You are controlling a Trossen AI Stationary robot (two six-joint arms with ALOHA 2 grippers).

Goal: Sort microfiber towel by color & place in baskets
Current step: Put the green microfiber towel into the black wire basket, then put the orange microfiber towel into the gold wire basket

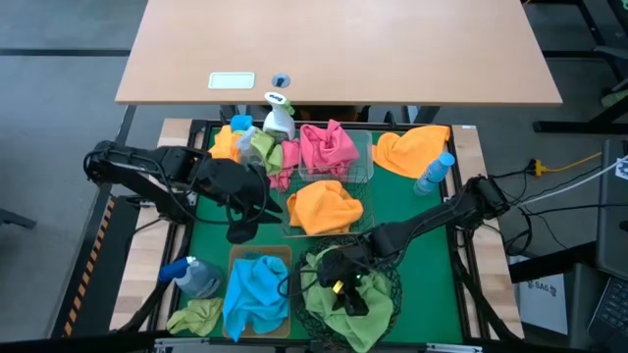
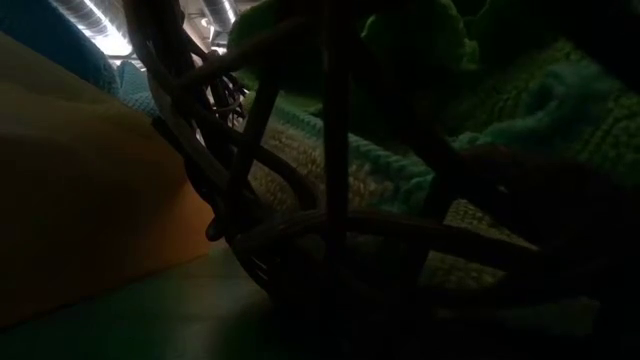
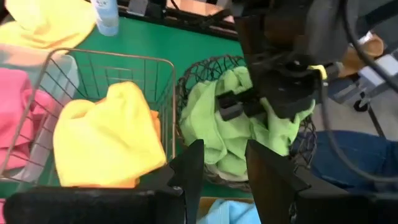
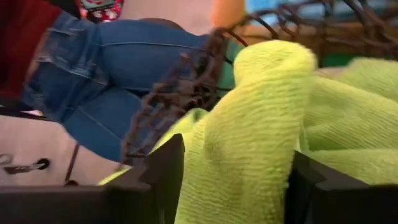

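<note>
Closest to us, a fold of lime-green towel stands between the right gripper fingers, which are spread apart around it rather than pinching. That gripper is above the round black wire-mesh basket. We should lift straight up so no fibres snag. The left gripper waits, part-open and empty, beside the orange towel in its wire basket.

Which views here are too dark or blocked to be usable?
Low view: nearly black, filled by the round black wire-mesh basket against the lens. Right wrist view: a green towel fills the foreground between the fingers. High view: evenly lit, clear.
</note>
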